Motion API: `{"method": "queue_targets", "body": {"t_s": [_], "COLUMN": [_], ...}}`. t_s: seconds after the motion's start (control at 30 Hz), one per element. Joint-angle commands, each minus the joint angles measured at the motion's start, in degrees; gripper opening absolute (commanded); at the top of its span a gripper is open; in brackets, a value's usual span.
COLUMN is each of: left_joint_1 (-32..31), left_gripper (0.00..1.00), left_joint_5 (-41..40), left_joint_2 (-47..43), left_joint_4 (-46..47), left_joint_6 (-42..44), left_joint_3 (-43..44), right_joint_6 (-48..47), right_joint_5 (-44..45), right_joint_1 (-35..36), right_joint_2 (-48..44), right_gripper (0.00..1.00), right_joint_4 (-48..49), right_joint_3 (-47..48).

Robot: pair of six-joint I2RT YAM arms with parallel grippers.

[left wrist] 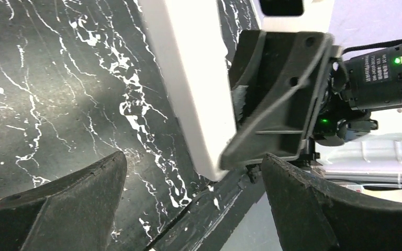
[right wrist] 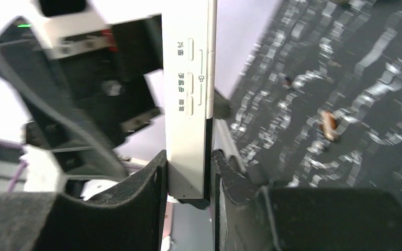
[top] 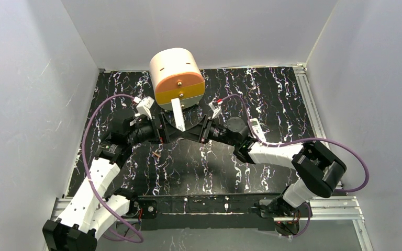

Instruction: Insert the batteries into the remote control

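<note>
The right pincer [right wrist: 188,175] pinches the remote control [right wrist: 188,94] by its narrow sides, over the middle of the table [top: 272,104]. The left pincer [left wrist: 192,158] is spread wide, the remote's end between its fingers and touching neither. One battery [right wrist: 328,125] lies on open table nearby, and a cream-and-orange drum [top: 177,78] stands just behind.

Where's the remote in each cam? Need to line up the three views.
Top external: remote at centre, a white bar just below the round drum, where the two arms meet.
Left wrist: upper middle, plain white back slanting down.
Right wrist: centre, upright, buttons showing.
Shared landmark: the right gripper clamped on the remote, its black fingers visible in all three views.
</note>
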Motion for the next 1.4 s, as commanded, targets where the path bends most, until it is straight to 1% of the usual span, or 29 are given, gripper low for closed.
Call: {"method": "queue_targets", "body": {"t_s": [0.0,0.07,0.13,0.2,0.27,0.4,0.5,0.6,0.67,0.8,0.87,0.97,1.1,1.13,1.23,1.27,1.3,1.37], "left_joint_1": [0.1,0.1,0.1,0.1,0.1,0.2,0.2,0.1,0.1,0.2,0.3,0.2,0.2,0.3,0.3,0.2,0.3,0.2], "left_gripper": [0.98,0.97,0.94,0.93,0.93,0.93,0.93,0.91,0.87,0.80,0.74,0.64,0.42,0.33,0.12,0.05,0.00,0.00], "left_joint_5": [4.0,3.9,4.2,4.4,3.8,2.6,4.0,4.6,6.1,9.1,10.4,13.0,16.7,17.2,17.1,16.9,16.9,17.9], "left_joint_2": [-1.1,-0.2,-0.3,-1.0,-1.3,-0.6,0.2,0.5,0.3,-0.3,-0.4,1.0,3.2,3.4,3.2,3.2,3.3,3.8], "left_joint_4": [0.6,1.7,5.3,9.9,12.2,12.5,14.3,16.4,18.7,19.8,20.0,20.0,20.0,20.0,19.8,19.6,19.4,19.2], "left_joint_6": [-1.6,-4.3,-7.7,-11.3,-13.4,-16.3,-19.7,-21.0,-21.7,-21.0,-20.9,-21.5,-22.5,-22.2,-20.3,-19.6,-18.8,-17.4], "left_joint_3": [2.7,2.8,1.8,0.5,0.2,1.3,1.6,1.3,0.8,2.4,3.5,5.0,6.8,7.1,7.3,7.4,7.4,7.6], "right_joint_6": [7.8,7.3,5.7,3.9,1.0,-2.4,-4.0,-4.5,-3.3,1.5,3.5,3.8,2.9,2.5,-0.3,-1.3,-2.5,-5.6], "right_joint_5": [-6.3,-7.4,-8.3,-8.5,-8.5,-8.9,-9.3,-9.8,-10.5,-11.3,-11.9,-13.5,-15.0,-15.1,-14.4,-13.7,-13.0,-11.3], "right_joint_1": [0.0,0.0,0.0,0.0,0.1,0.1,0.0,0.0,0.1,0.0,0.0,-0.1,0.0,0.0,-0.1,0.0,0.0,0.0], "right_joint_2": [-0.7,-0.9,-1.5,-2.6,-4.2,-6.8,-8.0,-8.5,-8.1,-6.9,-6.4,-6.0,-6.3,-6.5,-7.9,-8.6,-9.6,-11.9], "right_gripper": [0.22,0.23,0.23,0.23,0.23,0.23,0.23,0.23,0.23,0.23,0.23,0.23,0.25,0.25,0.31,0.35,0.42,0.72], "right_joint_4": [23.4,23.1,20.5,17.6,13.3,9.8,8.0,7.3,8.3,12.9,15.6,15.0,11.2,10.1,5.9,4.1,2.5,-1.6], "right_joint_3": [-1.0,-0.4,0.3,0.5,0.9,0.7,0.7,0.8,1.2,0.9,0.7,1.7,3.2,3.4,3.9,3.9,3.9,3.9]}}
